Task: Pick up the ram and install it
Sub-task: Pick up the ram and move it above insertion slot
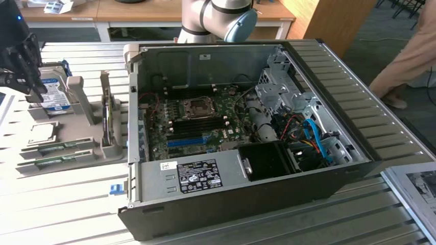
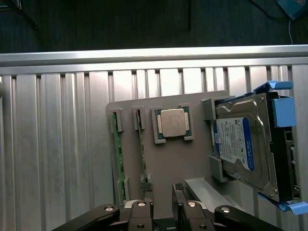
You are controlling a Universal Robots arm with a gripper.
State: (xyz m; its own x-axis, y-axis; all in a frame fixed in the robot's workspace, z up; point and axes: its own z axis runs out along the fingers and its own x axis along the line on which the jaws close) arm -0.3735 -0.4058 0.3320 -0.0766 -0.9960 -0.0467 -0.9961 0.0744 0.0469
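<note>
Two candidates in the grey holder (image 2: 192, 163), both on edge in end clips. Near ram stick (image 2: 142, 149) almost under the pincer (image 2: 163, 209). Second stick (image 2: 115, 154) just beyond it, on the side away from the hard drive (image 2: 240, 144). Processor chip (image 2: 172, 122) flat in its pocket between the near stick and the drive, farther out from the pincer.

Pincer only partly open, nothing between the fingers (image 2: 190, 211), hovering above the holder, touching nothing. Reads as the approach to the pick; nothing lifted yet.

Doing it well, by my reckoning:
- Line the gap up square across the thin board, not along it.
- Centre on the near stick to avoid clipping the second stick next door.
- Come down straight and pinch the bare top edge around mid-length, off the chips and label.
- Expect a board that thin to flex or tilt if caught near one end.
- Pull straight up out of the clips, no twist.

Surface: pale slatted metal table (image 1: 81, 214), ribbed, heavy glare around the holder. Open computer case (image 1: 225, 204) on the same table, well apart from the pincer, side panel off, board and blue slot (image 1: 185, 141) exposed.

Room: wood-topped desks (image 1: 136, 10) behind the arm (image 1: 218, 18), dark carpet (image 1: 391, 30). Person (image 1: 409, 56) standing beyond the case, well away from the pincer.
</note>
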